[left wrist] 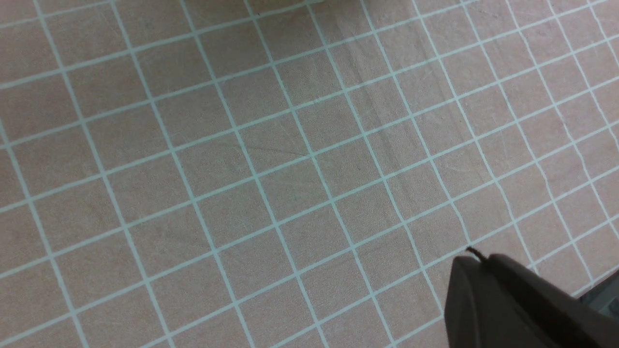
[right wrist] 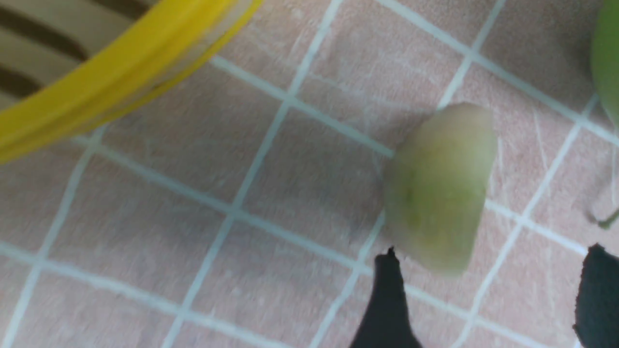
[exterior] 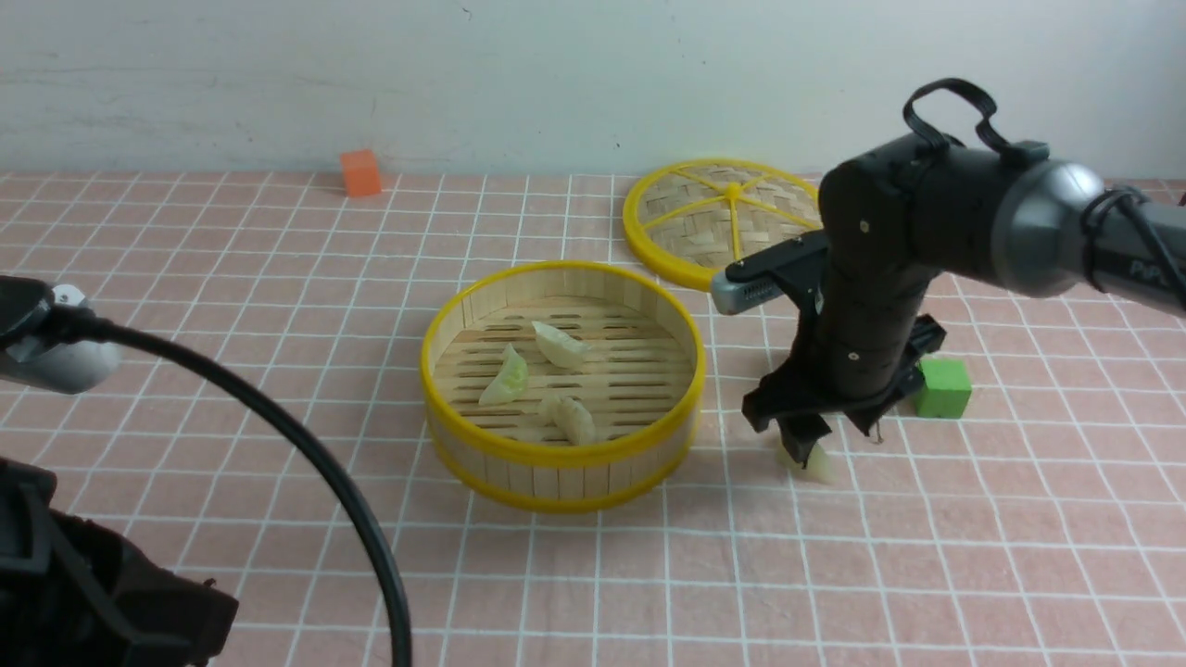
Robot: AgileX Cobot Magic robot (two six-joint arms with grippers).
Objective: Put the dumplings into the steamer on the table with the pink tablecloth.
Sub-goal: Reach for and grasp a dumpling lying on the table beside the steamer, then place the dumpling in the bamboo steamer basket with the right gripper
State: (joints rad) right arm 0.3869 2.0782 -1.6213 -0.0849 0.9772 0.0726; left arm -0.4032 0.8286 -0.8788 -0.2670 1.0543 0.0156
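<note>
Right wrist view shows the right end effector (right wrist: 491, 290) released, its two dark fingertips (right wrist: 387, 295) spread wide over the cloth (right wrist: 271, 203). A pale green dumpling (right wrist: 437, 188) lies on the cloth just ahead of the gap, nearer one fingertip. It is not grasped, and whether that tip touches it cannot be told. The steamer (right wrist: 121, 63) shows its yellow rim off to one side, apart from the dumpling.

In the front view the right end effector (exterior: 834, 443) points straight down at the tabletop (exterior: 927, 574), with the dumpling (exterior: 815, 466) right under its tips, outside the steamer (exterior: 556, 454). The steamer stands just to this end effector's left and holds three dumplings (exterior: 561, 345) on its slatted floor. A green block (exterior: 943, 387) sits close by on the end effector's right, partly behind the wrist. The lid (exterior: 723, 222) lies flat beyond the end effector, toward the wall, near the steamer's far rim. An orange block (exterior: 359, 172) stands well away to the left, against the wall.

The left end effector (left wrist: 476, 263) is clenched, its dark fingers pressed together above the gridded cloth (left wrist: 271, 159); it holds nothing. In the front view, the left arm (exterior: 56, 343) sits at the near left edge, well apart from the steamer.
</note>
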